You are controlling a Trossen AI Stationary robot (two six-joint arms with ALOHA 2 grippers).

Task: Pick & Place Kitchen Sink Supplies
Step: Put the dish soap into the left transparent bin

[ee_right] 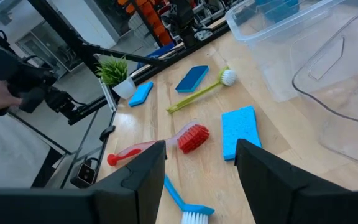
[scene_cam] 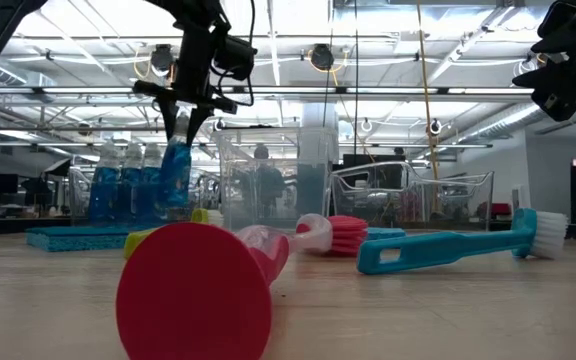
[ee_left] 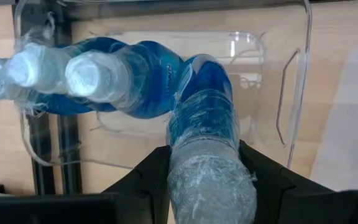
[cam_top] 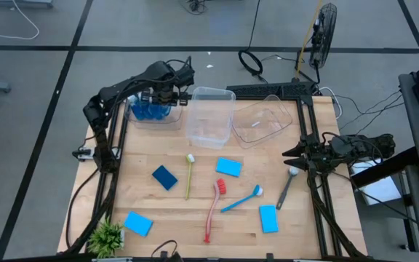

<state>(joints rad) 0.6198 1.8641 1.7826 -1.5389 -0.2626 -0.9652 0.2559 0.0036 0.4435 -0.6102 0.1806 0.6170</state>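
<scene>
Pale wood forms the table top [cam_top: 195, 211], seen from above inside a dark frame. At its far left corner the left gripper [cam_top: 173, 95] hangs over a clear tub [cam_top: 167, 116] that holds blue bottles [cam_top: 148, 110]. Two more clear tubs, both upright [cam_top: 211, 116] and one turned at an angle, sit beside it. Sponges [cam_top: 228, 167], a yellow-green brush [cam_top: 189, 176], a red brush [cam_top: 214, 209], a blue brush [cam_top: 241, 199] and a grey brush [cam_top: 286, 186] lie scattered across the wood; a small plant [cam_top: 108, 236] stands at the near left corner. The right gripper [cam_top: 291, 153] waits at the right edge, above the grey brush head. At table height, the left gripper [scene_cam: 186, 105] grips a bottle [scene_cam: 175, 172] by its top, beside the standing bottles; the red brush handle end [scene_cam: 194, 295] fills the foreground. At the left wrist, both fingers [ee_left: 143, 177] clamp the pale cap [ee_left: 210, 183] of the held bottle, with other bottles [ee_left: 129, 74] alongside in the tub. At the right wrist, the fingers [ee_right: 143, 174] stand apart with nothing between them, above the sponge [ee_right: 238, 130] and red brush [ee_right: 188, 137].
</scene>
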